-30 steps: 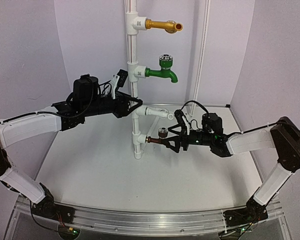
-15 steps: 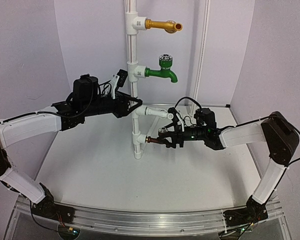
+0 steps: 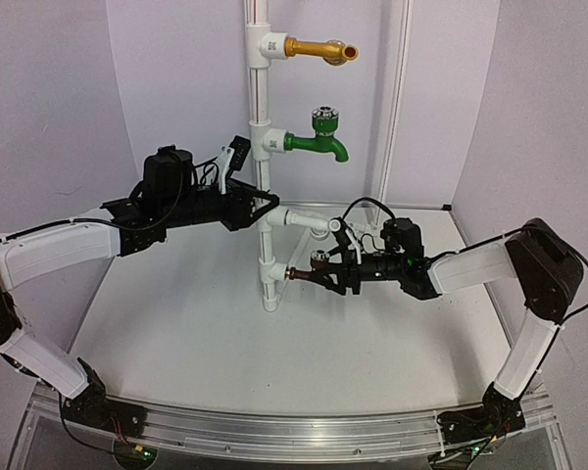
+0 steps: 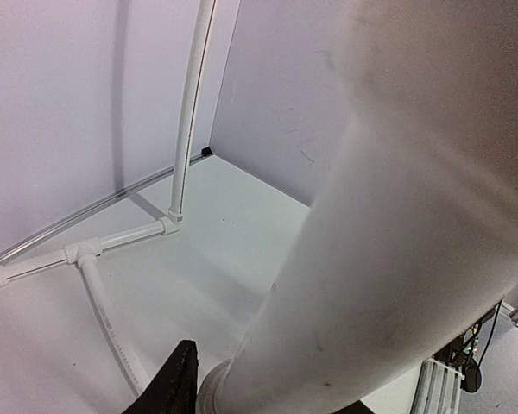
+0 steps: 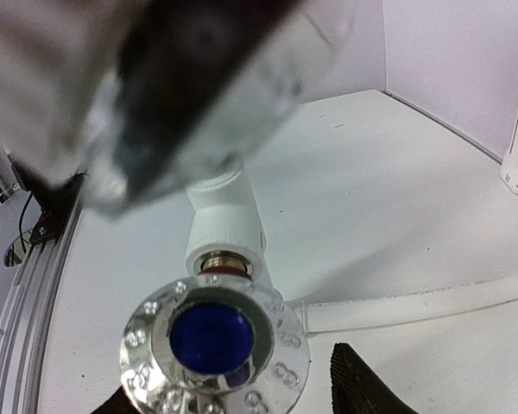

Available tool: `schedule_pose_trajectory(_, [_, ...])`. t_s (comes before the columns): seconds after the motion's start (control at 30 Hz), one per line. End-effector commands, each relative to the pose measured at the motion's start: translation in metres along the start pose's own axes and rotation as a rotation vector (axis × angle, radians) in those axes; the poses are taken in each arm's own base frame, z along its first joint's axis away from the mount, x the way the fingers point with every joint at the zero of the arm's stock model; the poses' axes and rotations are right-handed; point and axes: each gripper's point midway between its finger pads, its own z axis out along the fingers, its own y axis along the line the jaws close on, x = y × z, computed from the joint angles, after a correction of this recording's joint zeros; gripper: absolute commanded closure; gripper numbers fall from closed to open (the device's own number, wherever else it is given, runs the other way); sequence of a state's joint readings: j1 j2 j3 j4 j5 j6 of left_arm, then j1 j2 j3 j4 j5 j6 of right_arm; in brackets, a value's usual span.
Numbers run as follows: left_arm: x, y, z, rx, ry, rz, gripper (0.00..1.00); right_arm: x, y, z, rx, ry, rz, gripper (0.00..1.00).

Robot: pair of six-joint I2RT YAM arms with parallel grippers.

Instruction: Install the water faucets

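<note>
The water faucet (image 3: 307,275), a small copper-brown tap with a silver knob (image 5: 214,347), sticks out of the lowest white tee (image 5: 224,226) on the upright white pipe (image 3: 264,147). Its brass thread (image 5: 225,262) sits in the tee's mouth. My right gripper (image 3: 325,273) is open, with its fingers on either side of the tap. In the right wrist view a gap shows between the right finger (image 5: 363,386) and the knob. The tap's body is hidden under the knob. My left gripper (image 3: 264,206) is shut on the pipe (image 4: 388,233) above, with one dark finger (image 4: 178,379) beside it.
A long gold faucet (image 3: 318,48) and a green faucet (image 3: 317,143) stand higher on the same pipe. A white elbow fitting (image 3: 304,219) juts out just above my right gripper. Thin white tubing (image 4: 104,310) lies on the floor. Purple walls close in on three sides.
My right arm has moved left toward the pipe and its jaws have narrowed around the brown tap. The left arm and the pipe have not moved.
</note>
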State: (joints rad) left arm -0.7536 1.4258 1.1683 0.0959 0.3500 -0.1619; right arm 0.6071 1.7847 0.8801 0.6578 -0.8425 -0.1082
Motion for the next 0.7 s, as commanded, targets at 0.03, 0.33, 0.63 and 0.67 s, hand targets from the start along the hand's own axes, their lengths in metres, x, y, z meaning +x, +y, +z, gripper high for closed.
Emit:
schedule_pose_trajectory(0.03, [-0.007, -0.034, -0.008, 0.126, 0.022, -0.170, 1.00, -0.001, 0.012, -0.003, -0.022, -0.051, -0.052, 0.35])
schedule_pose_trajectory(0.33, [-0.007, -0.033, -0.008, 0.123, 0.024, -0.171, 1.00, -0.014, 0.012, -0.007, 0.001, -0.098, -0.087, 0.53])
schedule_pose_trajectory(0.63, [-0.007, -0.032, -0.006, 0.121, 0.022, -0.174, 1.00, -0.020, 0.015, -0.012, 0.009, -0.111, -0.211, 0.74])
schedule_pose_trajectory(0.67, [-0.007, -0.032, -0.006, 0.121, 0.024, -0.175, 1.00, -0.020, 0.016, -0.012, 0.009, -0.111, -0.225, 0.75])
